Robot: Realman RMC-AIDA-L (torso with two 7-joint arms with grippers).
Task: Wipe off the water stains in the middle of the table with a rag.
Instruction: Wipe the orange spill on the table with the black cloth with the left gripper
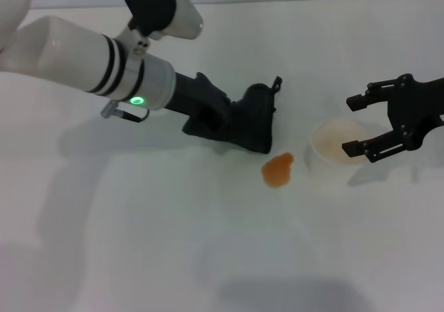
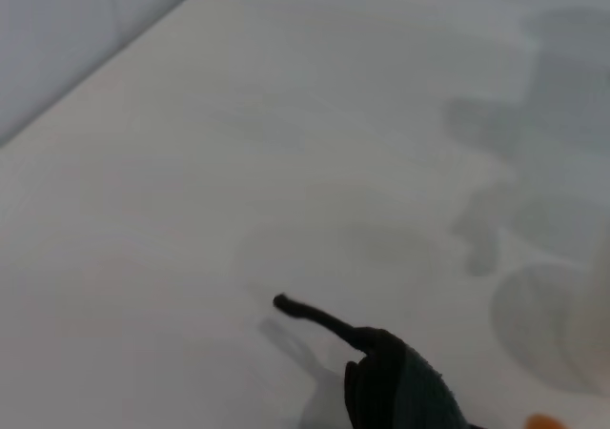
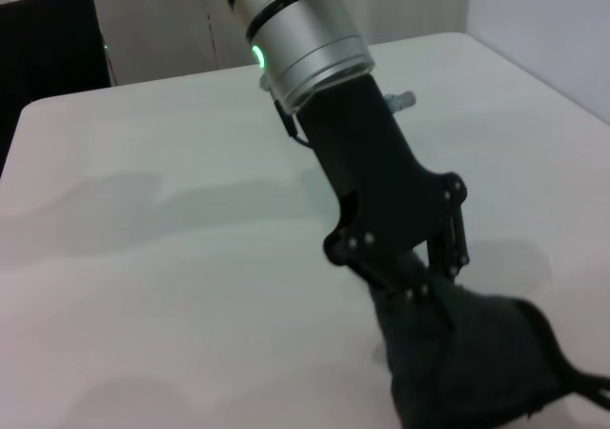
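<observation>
The water stains (image 1: 277, 168) are one small orange-brown blot on the white table (image 1: 173, 243), near its middle. The dark rag (image 1: 255, 120) lies bunched just behind the blot, one pointed corner sticking up toward the far side. My left gripper (image 1: 234, 121) reaches in from the upper left and is shut on the rag, its fingertips buried in the cloth. The right wrist view shows that gripper (image 3: 419, 291) clamped on the rag (image 3: 472, 357). The left wrist view shows the rag (image 2: 400, 386) and an edge of the blot (image 2: 543, 421). My right gripper (image 1: 355, 125) stands open at the right.
A whitish translucent cup (image 1: 338, 145) stands right of the blot, and the right gripper's lower finger overlaps its rim. The white left arm (image 1: 90, 59) crosses the upper left of the table.
</observation>
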